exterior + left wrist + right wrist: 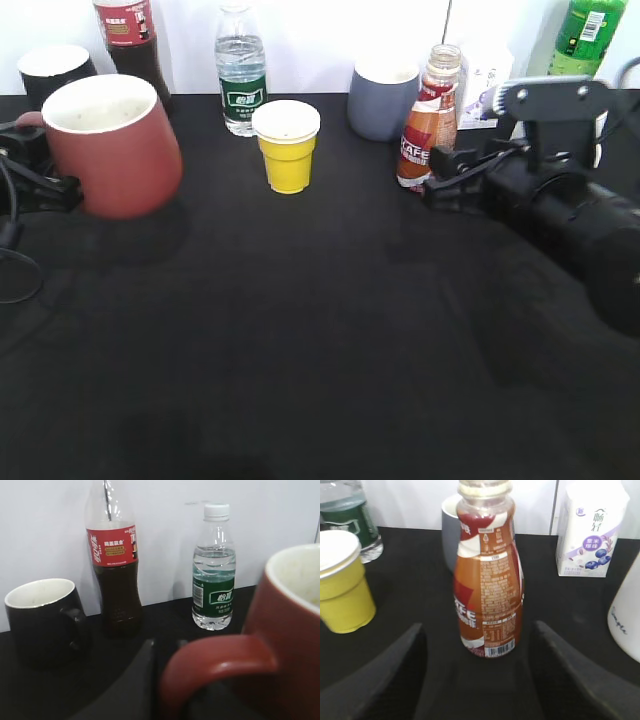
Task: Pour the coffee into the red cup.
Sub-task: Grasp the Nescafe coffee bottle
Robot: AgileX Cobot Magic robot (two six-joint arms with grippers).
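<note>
While nothing has yet been poured, the approach looks well advanced. Judged from the frames: left grasp made, right grasp being set up, lift, tilt and pour all left to do.

Nearest in the exterior view: bare black table (300,350), nothing on its front half.

Next back, on the right: right tool (436,183) reaching in from the side, jaws spread wide. Seen from the right wrist view, dark fingers (380,675) on either side of the coffee bottle (487,580), clear gaps both sides, no contact yet. Bottle upright on the table, cap off by the look of the bare neck, brown liquid up to the shoulder.

On the left, at about the same depth: red cup (115,145), upright, white inside, apparently empty. Left tool (165,680) at its handle (220,660); one dark finger visible beside the loop in the left wrist view, the jaws closed on it. Cup and coffee well apart, with a small yellow cup (287,145) between them.

Farther back, along the white wall: black mug (42,620), cola bottle (115,565), water bottle (214,570), grey-blue mug (382,95) just behind the coffee, a blueberry milk carton (592,530), and a green bottle (585,35) in the far right corner.
</note>
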